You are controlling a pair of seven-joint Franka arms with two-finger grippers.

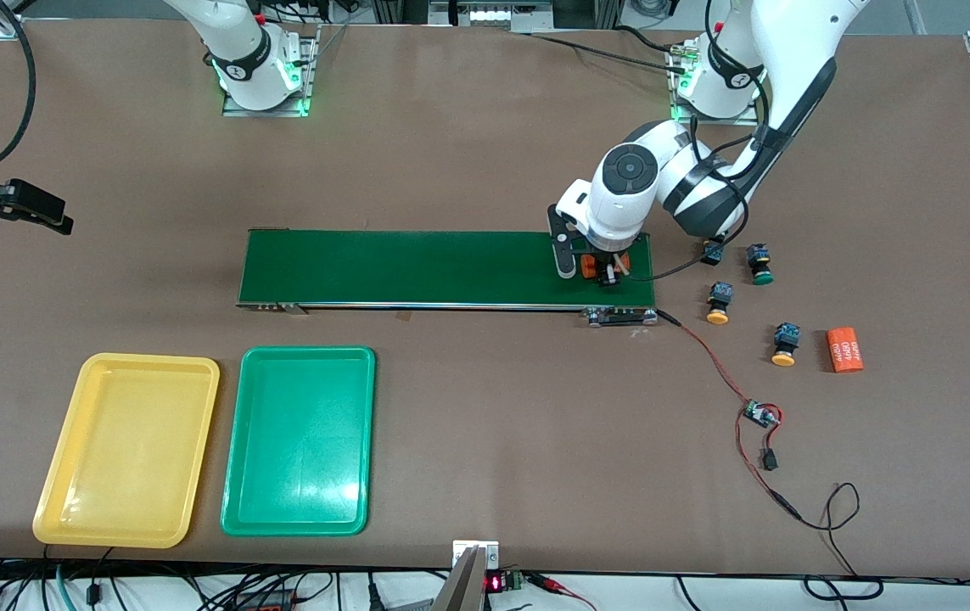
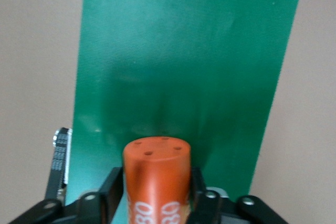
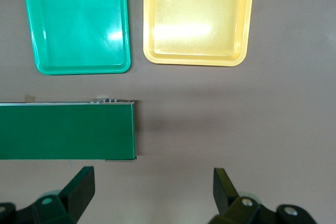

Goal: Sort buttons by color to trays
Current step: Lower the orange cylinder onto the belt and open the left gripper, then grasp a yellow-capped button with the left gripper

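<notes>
My left gripper point(image 1: 599, 270) is opening around an orange cylinder point(image 2: 156, 174) with white print, low over the end of the dark green belt point(image 1: 442, 267) toward the left arm's end. Three buttons lie on the table beside that belt end: one green-capped point(image 1: 760, 265) and two yellow-capped point(image 1: 718, 304) point(image 1: 783, 345). A fourth button point(image 1: 712, 252) is partly hidden by the left arm. The yellow tray point(image 1: 128, 450) and the green tray point(image 1: 298, 441) lie side by side, nearer the camera than the belt. My right gripper point(image 1: 43, 212) is open and empty, waiting in the air.
A second orange cylinder point(image 1: 844, 350) lies beside the buttons. A red-and-black wire with a small circuit board point(image 1: 761, 415) runs from the belt's end toward the camera. The right wrist view shows the green tray point(image 3: 76, 22), the yellow tray point(image 3: 197, 17) and the belt's end point(image 3: 65, 129).
</notes>
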